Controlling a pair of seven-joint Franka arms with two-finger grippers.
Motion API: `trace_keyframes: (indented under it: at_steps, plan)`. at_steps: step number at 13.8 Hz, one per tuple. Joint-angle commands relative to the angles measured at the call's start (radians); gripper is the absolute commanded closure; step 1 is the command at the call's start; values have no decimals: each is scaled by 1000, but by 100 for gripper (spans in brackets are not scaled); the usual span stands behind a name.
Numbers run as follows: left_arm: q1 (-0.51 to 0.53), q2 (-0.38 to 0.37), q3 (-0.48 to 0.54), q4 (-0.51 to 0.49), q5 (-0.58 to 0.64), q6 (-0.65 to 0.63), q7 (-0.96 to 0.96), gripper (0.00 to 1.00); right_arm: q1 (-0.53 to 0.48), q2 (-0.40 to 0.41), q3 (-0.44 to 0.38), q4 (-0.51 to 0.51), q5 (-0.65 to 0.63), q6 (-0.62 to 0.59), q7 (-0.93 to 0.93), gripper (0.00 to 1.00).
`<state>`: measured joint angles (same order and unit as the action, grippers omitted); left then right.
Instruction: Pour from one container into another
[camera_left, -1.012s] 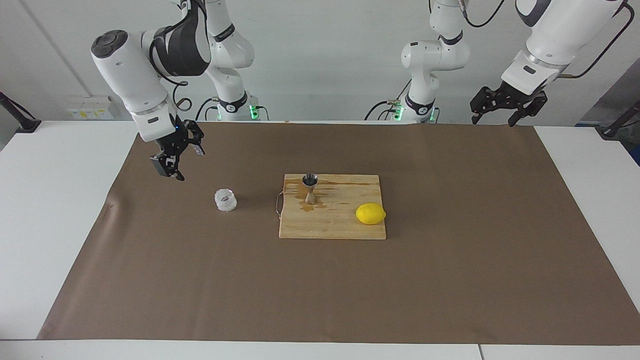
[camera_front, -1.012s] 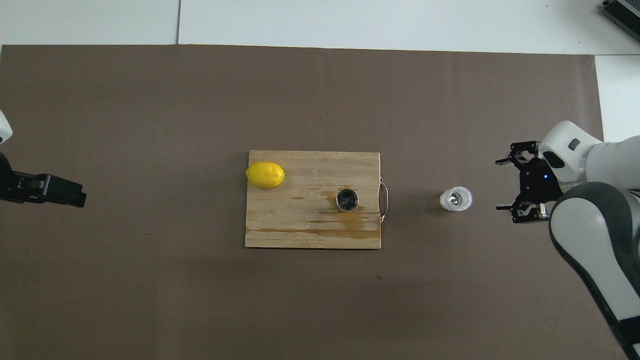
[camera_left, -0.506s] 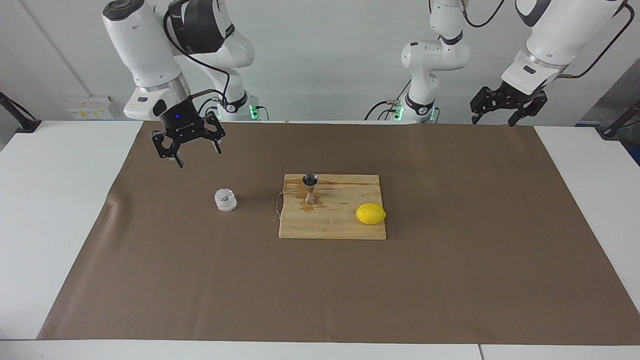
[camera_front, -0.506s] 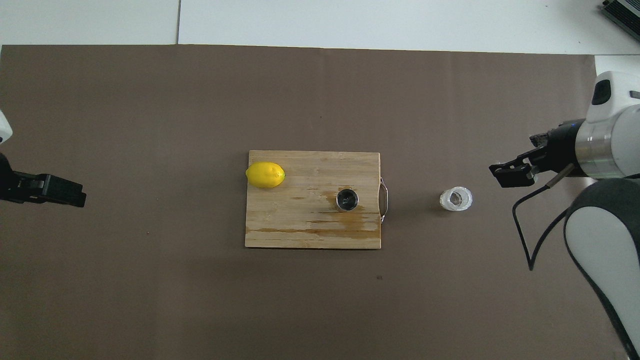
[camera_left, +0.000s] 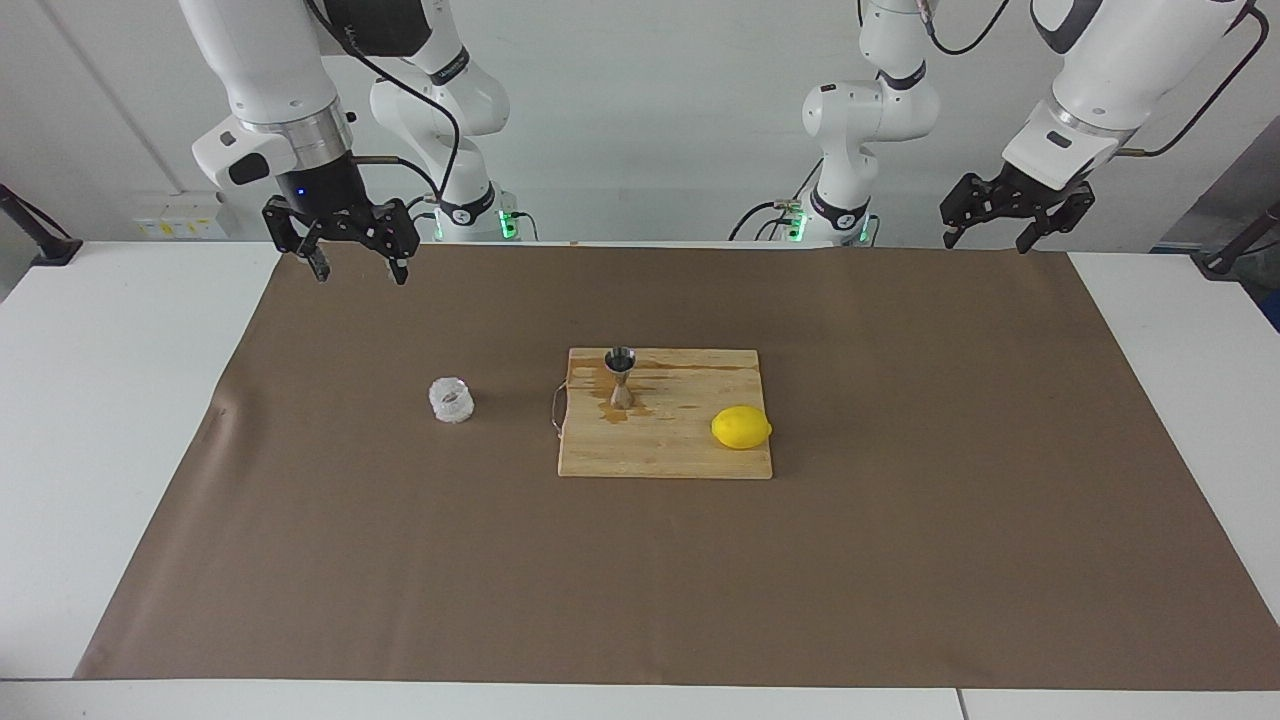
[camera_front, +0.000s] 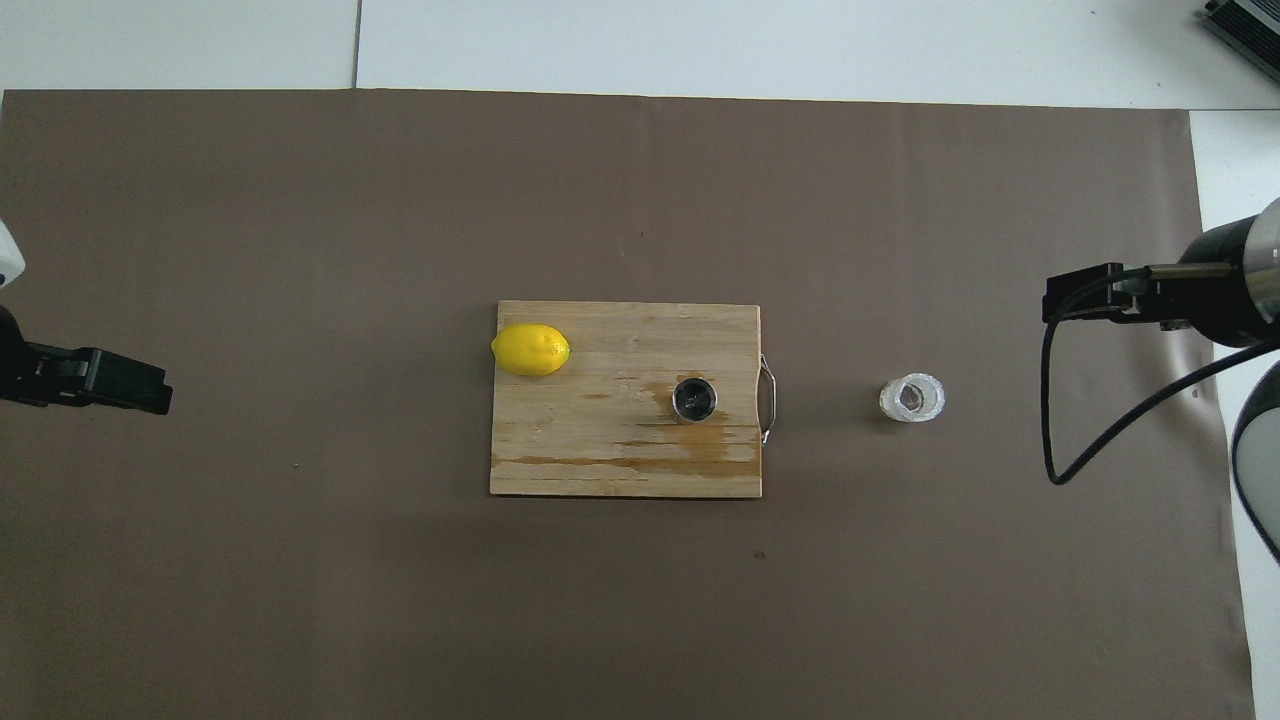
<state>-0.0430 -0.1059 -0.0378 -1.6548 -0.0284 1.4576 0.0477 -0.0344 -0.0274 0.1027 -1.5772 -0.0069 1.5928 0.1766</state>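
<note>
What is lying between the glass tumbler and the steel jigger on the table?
Only bare brown paper, the cutting board's wire handle and a strip of the board itself lie between the glass tumbler and the steel jigger. The overhead view shows this most plainly.

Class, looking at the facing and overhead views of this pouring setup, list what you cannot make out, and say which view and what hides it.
- Jigger contents: overhead view, its bowl is dark and too small.
- Glass tumbler fill level: both views, clear faceted wall, too small.
- Left gripper: overhead view, cut off by the frame edge.
- Right gripper fingertips: overhead view, seen edge-on under its own body.
</note>
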Motion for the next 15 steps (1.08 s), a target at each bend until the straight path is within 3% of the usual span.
trace_keyframes:
  at_steps: [1, 3, 15]
  plan:
    - [14, -28, -8, -30, 5, 13, -5, 0, -15, 32, 6, 45, -21, -79, 29, 0]
    - [14, -28, -8, -30, 5, 13, -6, 0, -19, -2, 6, -18, -12, -82, 23, 0]
    - [14, -28, -8, -30, 5, 13, -6, 0, -16, -16, 5, -49, -4, -71, 23, 0]
